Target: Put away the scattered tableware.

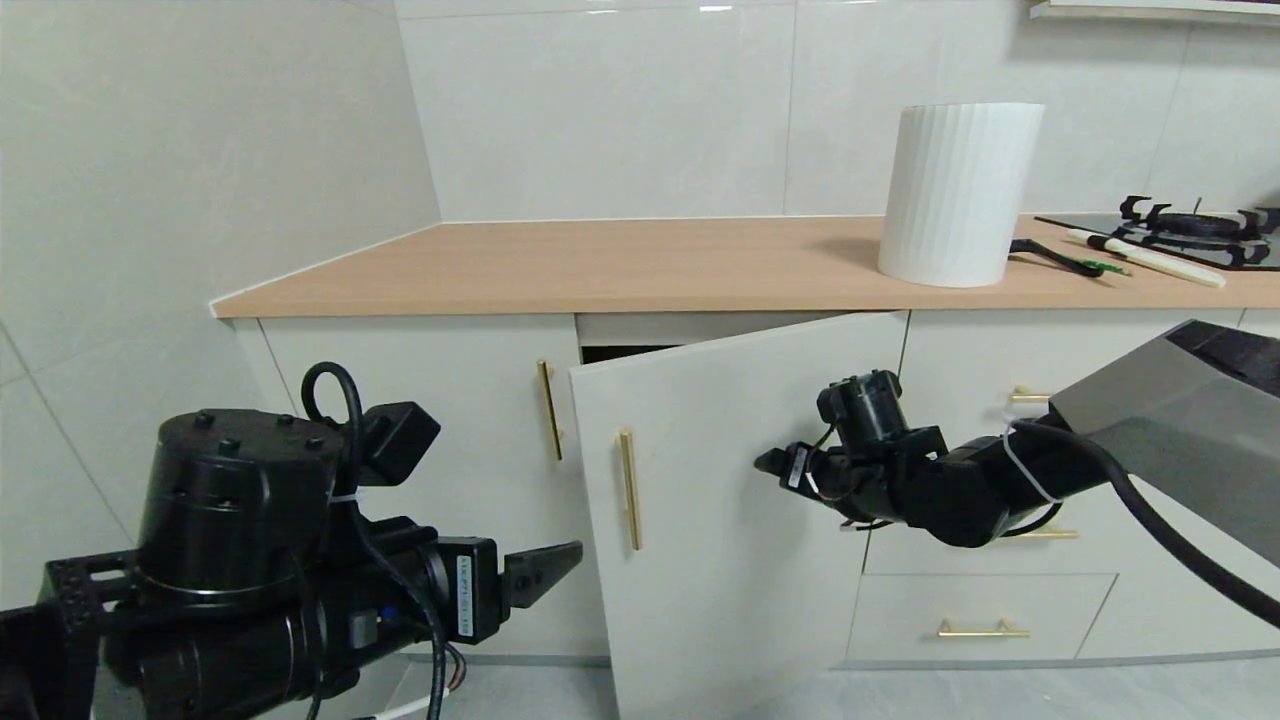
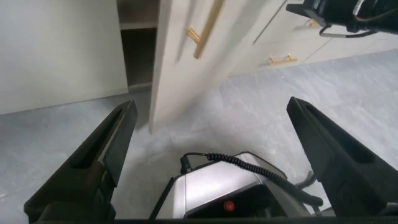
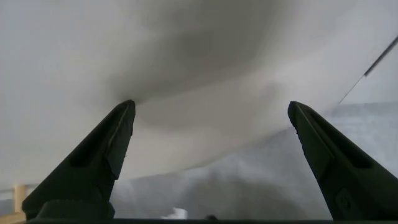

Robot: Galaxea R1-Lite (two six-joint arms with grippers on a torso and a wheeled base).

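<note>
In the head view, a white ribbed container [image 1: 960,195] stands upright toward the right end of the wooden bench [image 1: 600,265], close to its front edge. Just beside it on the right lie the loose pieces of tableware: a black-handled utensil [image 1: 1050,256] touching or nearly touching the container's base, and a white-handled utensil [image 1: 1150,258] resting at the near corner of the gas hob [image 1: 1200,232]. Below the bench, a cabinet door [image 1: 730,560] stands ajar, its gold handle [image 1: 628,490] vertical near the free edge. The right gripper [image 1: 772,462] sits against the outer face of this door, away from the handle. The left gripper [image 1: 545,575] hangs low, in front of the closed cabinet left of the open door. In the left wrist view, the left fingers [image 2: 102,155] are spread wide with nothing between them, above the grey tiled floor [image 2: 249,118]; beyond them the ajar door shows its handle, a shelf [image 2: 138,25] shows inside the cabinet, and the right gripper lies farther off near the drawer fronts. In the right wrist view, the right fingers [image 3: 99,162] are likewise spread apart, holding nothing, with the pale door surface close before them.
</note>
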